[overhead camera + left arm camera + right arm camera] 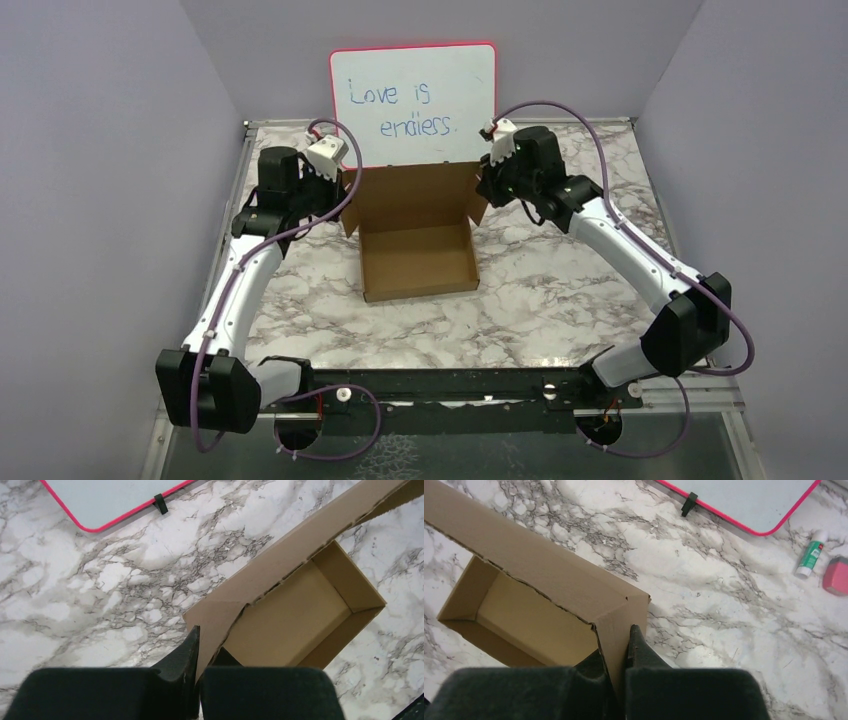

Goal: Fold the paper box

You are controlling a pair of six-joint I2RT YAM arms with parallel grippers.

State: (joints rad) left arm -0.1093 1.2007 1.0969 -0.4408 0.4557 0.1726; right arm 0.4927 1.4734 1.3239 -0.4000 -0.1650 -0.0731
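The paper box [418, 262] is plain brown cardboard in the middle of the marble table, its shallow tray formed and its lid panel standing up at the back. My left gripper [345, 186] is shut on the lid's left corner flap [215, 617], pinched between the fingers of the left gripper [207, 642], with the tray [295, 610] beyond. My right gripper [485, 186] is shut on the lid's right corner flap [621, 615]; the right gripper [616, 642] clamps the card edge beside the tray [539, 620].
A pink-framed whiteboard [412, 105] with handwriting leans against the back wall right behind the box. A glue stick [810, 560] and a pink eraser [836, 575] lie at the back right. Purple walls enclose the table on three sides.
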